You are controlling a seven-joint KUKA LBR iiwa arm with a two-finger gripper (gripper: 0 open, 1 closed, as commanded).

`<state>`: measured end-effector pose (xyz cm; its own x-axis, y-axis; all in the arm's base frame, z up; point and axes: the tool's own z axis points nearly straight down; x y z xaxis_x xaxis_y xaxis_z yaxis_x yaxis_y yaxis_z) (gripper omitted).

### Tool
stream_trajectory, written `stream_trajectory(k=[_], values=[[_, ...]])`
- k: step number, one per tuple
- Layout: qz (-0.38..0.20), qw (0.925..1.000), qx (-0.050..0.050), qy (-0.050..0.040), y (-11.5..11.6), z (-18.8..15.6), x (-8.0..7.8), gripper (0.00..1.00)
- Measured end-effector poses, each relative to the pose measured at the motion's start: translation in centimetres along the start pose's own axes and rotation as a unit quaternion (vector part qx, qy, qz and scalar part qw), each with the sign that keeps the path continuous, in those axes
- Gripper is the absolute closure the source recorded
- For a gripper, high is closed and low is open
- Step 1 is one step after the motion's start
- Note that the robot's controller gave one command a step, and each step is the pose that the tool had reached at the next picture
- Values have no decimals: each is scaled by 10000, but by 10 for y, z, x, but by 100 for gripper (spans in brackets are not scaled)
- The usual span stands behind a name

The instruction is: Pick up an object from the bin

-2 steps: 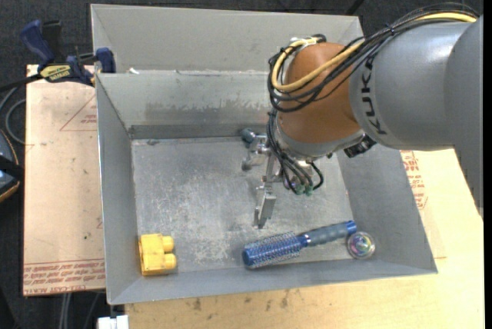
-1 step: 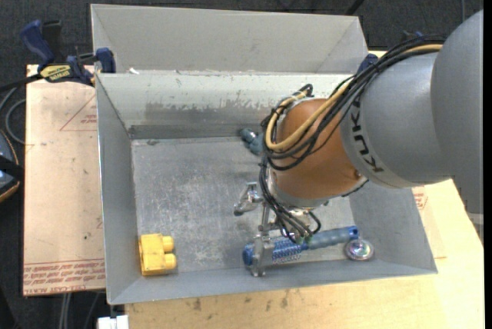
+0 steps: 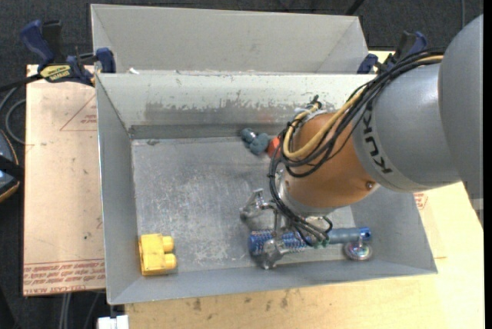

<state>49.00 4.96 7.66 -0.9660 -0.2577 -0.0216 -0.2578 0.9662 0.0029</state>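
Reaching in from the right with arm (image 3: 430, 120), orange-covered wrist (image 3: 327, 166) tilted down, cables (image 3: 338, 116) looped over it, gripper (image 3: 269, 234) lowest, pointing down.

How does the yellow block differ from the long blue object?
The yellow block is short and chunky; the blue object is long and thin. The block lies at the view's lower left; the blue object lies lower right, partly under the gripper. Both rest on the bin floor.

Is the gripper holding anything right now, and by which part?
Cannot be told; the gripper is down over one end of the blue stick-like thing.
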Motion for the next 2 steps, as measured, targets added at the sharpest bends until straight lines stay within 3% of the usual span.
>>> stream_trajectory(k=[1, 2], values=[[6, 10000, 14, 5, -2, 2, 1, 100], [-299, 9995, 18, 58, -16, -144, -13, 100]])
